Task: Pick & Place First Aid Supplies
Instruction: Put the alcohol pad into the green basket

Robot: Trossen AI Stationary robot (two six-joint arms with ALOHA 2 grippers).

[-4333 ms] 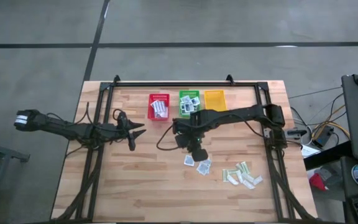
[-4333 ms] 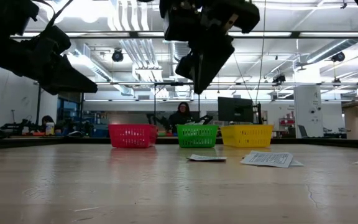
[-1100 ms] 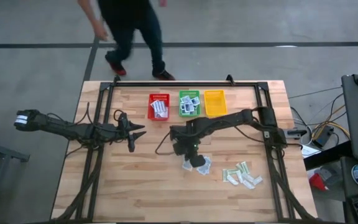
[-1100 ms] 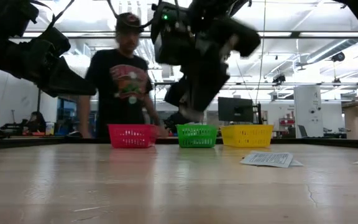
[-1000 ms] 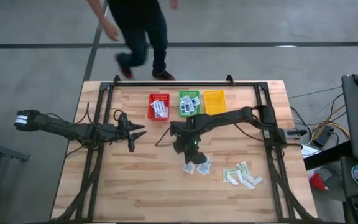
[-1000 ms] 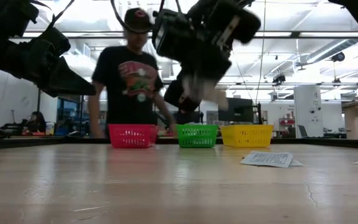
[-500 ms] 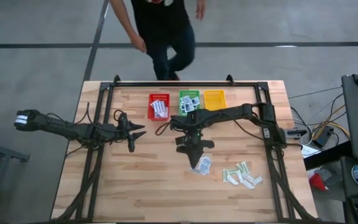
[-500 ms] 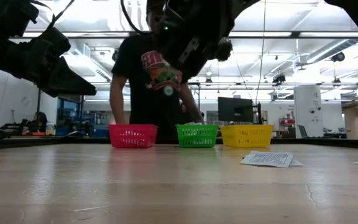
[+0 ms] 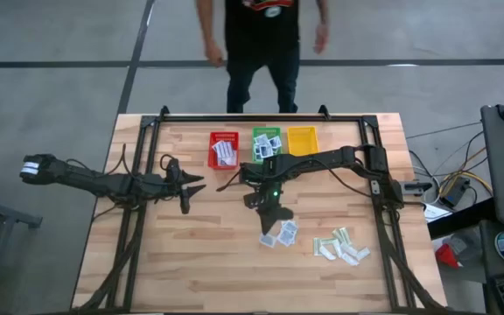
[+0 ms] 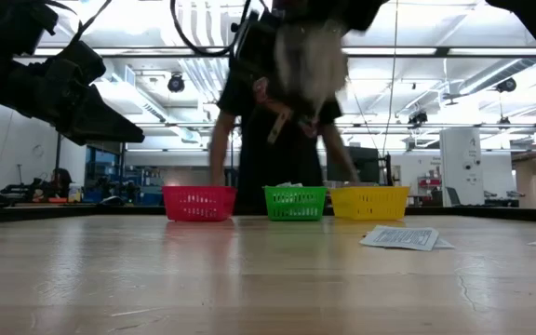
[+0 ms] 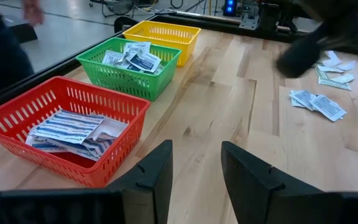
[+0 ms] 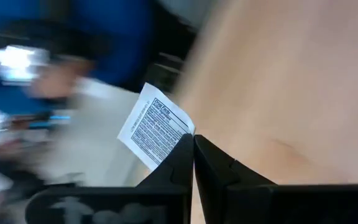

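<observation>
arms reach in from the two side edges of the desk [image 9: 182,262]. the left arm lies low and nearly level near the left edge, its left gripper [image 9: 191,185] aimed toward the middle, fingers spread with nothing between them; its wrist view shows the gap between the two dark fingers [image 11: 157,177] over bare wood. further right, three baskets stand in a row by the far edge: red basket [image 9: 224,150], green basket [image 9: 267,144], yellow basket [image 9: 303,142]. the left wrist view shows what lies inside them, striped oblong packets [image 11: 73,129] in the red one and small square packets [image 11: 132,59] in the green one. the right arm stretches from the right edge across to the desk's middle, elbow bent, its right gripper [image 9: 268,196] raised just in front of the green basket. its wrist view shows the fingers pinched tight on a corner of a white printed packet [image 12: 156,126], a detail the high view does not resolve. in the low view this gripper is a blur up high. loose square packets [image 9: 279,233] lie toward the near edge, and pale strips [image 9: 341,246] lie further right. a person [image 9: 265,44] stands beyond the far edge.
</observation>
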